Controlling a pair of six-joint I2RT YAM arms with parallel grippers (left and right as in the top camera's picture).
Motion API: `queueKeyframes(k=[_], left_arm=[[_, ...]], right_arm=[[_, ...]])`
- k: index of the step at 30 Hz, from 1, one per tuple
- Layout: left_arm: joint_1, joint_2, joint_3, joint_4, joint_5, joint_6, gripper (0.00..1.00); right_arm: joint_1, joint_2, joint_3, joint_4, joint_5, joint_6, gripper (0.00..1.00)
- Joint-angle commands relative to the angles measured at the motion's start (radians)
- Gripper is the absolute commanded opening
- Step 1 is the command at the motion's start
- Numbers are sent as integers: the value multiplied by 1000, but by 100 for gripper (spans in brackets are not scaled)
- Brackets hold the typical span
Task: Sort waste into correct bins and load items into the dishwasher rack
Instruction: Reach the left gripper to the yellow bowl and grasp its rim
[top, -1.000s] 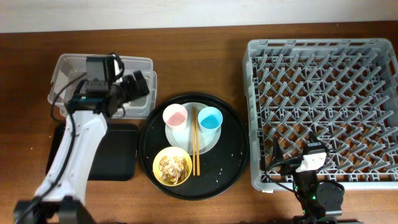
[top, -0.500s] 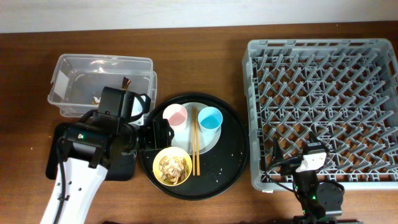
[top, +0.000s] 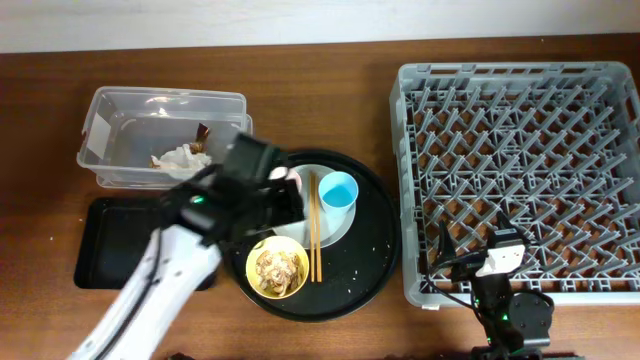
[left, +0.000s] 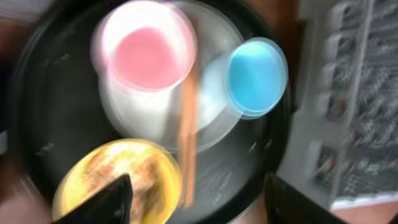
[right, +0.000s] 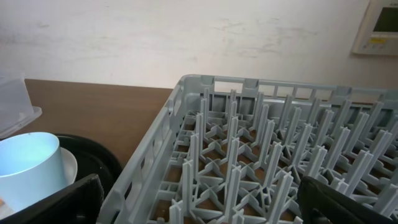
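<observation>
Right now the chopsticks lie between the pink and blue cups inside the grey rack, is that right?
No. The chopsticks lie between the pink cup and blue cup on the plate, not in the rack; the overhead view shows it.

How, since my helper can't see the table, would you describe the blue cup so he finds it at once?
Left of the big grey rack lies a round black tray with a pale plate on it. The blue cup stands on that plate, just right of the chopsticks. It is the only blue thing: the other cup is pink, the bowl yellow.
</observation>
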Motion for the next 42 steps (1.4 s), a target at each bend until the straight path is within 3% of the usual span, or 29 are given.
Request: queueKeyframes(k=[1, 6, 16, 21, 22, 23, 27, 39, 42], left_arm=[[-182, 191, 1, 135, -3, -152, 66], [-260, 349, 1, 136, -3, -321, 70], [-261, 350, 1, 134, -26, -320, 76], [-262, 350, 1, 17, -34, -320, 76], [-262, 350, 1, 17, -42, -320, 77], [-262, 350, 1, 16, -42, -320, 93], [-262, 350, 1, -44, -68, -320, 99], [-262, 350, 1, 2, -68, -321, 99], [-260, 349, 1, -19, -121, -253, 99]], right_arm=[[-5, -6, -5, -6, 2, 5, 98], [-5, -6, -5, -6, 1, 5, 98], [-5, -6, -5, -6, 1, 5, 98], [-5, -6, -5, -6, 1, 5, 98], [-5, -6, -5, -6, 1, 5, 98], [-5, -6, -5, -6, 1, 5, 98], [-5, -6, -5, -6, 1, 5, 98], [-5, -6, -5, -6, 1, 5, 98], [-5, -6, -5, -6, 1, 5, 98]])
